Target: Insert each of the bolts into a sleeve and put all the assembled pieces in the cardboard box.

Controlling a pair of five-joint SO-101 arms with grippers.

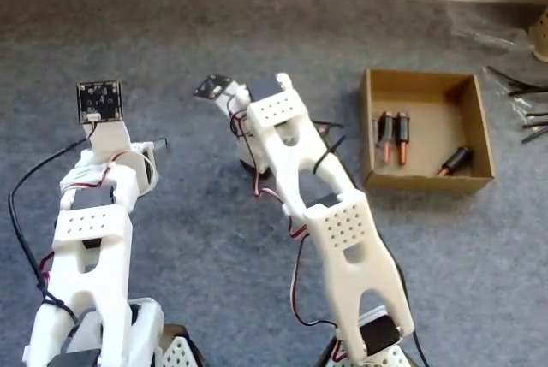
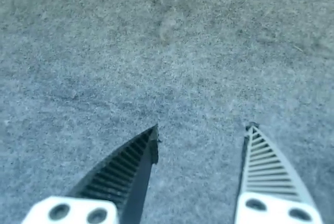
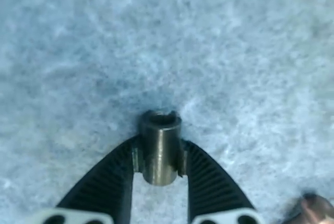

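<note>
While we judge the job well advanced, the grey worktop (image 1: pixel 171 42) carries one more pairing to make. The right arm (image 1: pixel 338 221) runs from 5 o'clock in the high view up toward the centre, and the left arm (image 1: pixel 90 239) stands at 8 o'clock. The cardboard box (image 1: pixel 428 182) sits at 3 o'clock, close beside the right arm, with three assembled pieces (image 1: pixel 394 134) lying inside it.

The right end effector (image 3: pixel 160 153) is clamped on a dark sleeve (image 3: pixel 159 130), gripping only the lower part, with the bored end pointing away from the wrist. We cannot tell whether the sleeve touches the worktop. The left end effector (image 2: pixel 203 127) is spread wide above bare worktop, with nothing between its fingertips.

Near the right end effector lies a coppery piece (image 3: pixel 312 207), perhaps a bolt, though too little shows for us to be sure.

We see the risks like this. The short bite on the smooth sleeve could let it twist or slide once a bolt presses in. A bolt brought in off-axis could jam at the rim or knock the sleeve loose. A loose sleeve could roll away across the worktop.
</note>
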